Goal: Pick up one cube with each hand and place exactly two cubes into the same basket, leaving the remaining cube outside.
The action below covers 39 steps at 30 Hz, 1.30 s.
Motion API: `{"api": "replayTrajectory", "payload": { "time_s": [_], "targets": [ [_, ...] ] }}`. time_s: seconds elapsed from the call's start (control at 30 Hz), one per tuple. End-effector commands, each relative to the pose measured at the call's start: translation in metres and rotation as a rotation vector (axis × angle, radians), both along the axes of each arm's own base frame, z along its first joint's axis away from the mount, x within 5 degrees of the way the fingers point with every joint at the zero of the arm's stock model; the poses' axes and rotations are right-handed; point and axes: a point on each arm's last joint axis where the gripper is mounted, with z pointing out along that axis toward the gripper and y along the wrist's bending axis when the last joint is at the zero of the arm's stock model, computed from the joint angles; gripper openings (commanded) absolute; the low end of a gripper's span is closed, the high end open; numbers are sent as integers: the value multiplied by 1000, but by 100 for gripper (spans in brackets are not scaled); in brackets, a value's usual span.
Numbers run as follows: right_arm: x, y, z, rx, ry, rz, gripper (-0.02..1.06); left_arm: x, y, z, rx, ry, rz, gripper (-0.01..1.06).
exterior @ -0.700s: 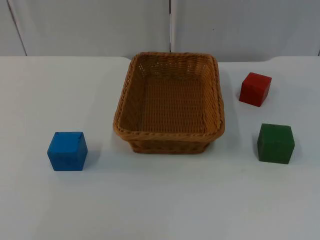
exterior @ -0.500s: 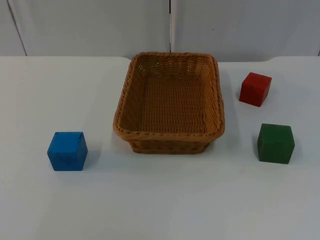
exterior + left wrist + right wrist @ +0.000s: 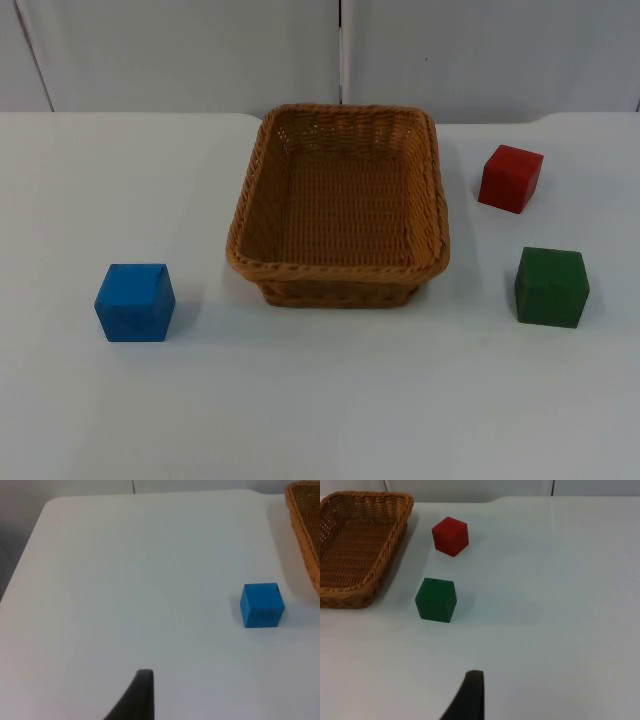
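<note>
In the top view the basket (image 3: 339, 205) sat at centre frame, its woven floor bare. The blue cube (image 3: 135, 301) lay at lower left, well apart from the basket. The red cube (image 3: 510, 178) lay at upper right, near the basket's right wall, and the green cube (image 3: 551, 286) lay below it at right. All three rested flat on the table (image 3: 320, 410), none touching another or the basket.

That spread looked deliberate. One cube sat on the left arm's side and two on the right's, so each arm could take a cube without crossing over. The basket between them was in reach of both.

The left gripper (image 3: 137, 695) hung above bare table, well apart from the blue cube (image 3: 262, 605), with the basket's rim (image 3: 302, 525) just beyond that cube. The right gripper (image 3: 470, 695) likewise hung over bare table, the green cube (image 3: 436, 599) nearer to it than the red cube (image 3: 450, 536), and the basket (image 3: 360, 545) off to the side. Each gripper showed a single black fingertip, so how wide either stood open could not be told. Neither had hold of anything.

No cube was in the basket, so I judged the task not yet begun. The likely first step was for the left arm to reach for blue while the right chose green or red, leaving the other outside.
</note>
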Motion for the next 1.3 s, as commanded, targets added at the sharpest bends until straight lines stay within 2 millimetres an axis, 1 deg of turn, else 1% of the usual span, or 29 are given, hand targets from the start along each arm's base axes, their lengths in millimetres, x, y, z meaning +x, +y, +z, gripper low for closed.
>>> {"api": "replayTrajectory", "payload": {
  "time_s": [0.0, 0.4, 0.6, 0.77, 0.9, 0.93, 0.97, 1.07, 1.27],
  "targets": [
    [1, 0, -1, -8, -5, 6, 85, 0, -1, -1, -10, -1, -5, 105],
    [0, 0, 1, -9, -17, 7, 85, 0, -1, -1, -16, -3, -2, 105],
    [-1, 1, 8, 0, -47, 12, 85, 0, -1, -1, -16, -3, -2, 105],
    [7, 1, 13, 1, -15, 14, 85, 0, -2, 1, -28, -12, -10, 105],
    [18, 2, 21, 1, 0, 14, 85, -3, -2, 9, -30, -52, -12, 105],
    [18, 2, 21, 1, 0, 14, 85, -3, -2, 9, -30, -52, -12, 105],
    [23, 3, 23, 0, 7, 14, 85, -4, -3, 11, -34, -57, -14, 105],
    [31, 3, 27, -4, 16, 15, 85, 0, -5, 15, -62, -36, -29, 105],
    [41, 4, 30, -6, 43, 15, 85, 5, -6, 22, -71, -24, -34, 105]
  ]
}}
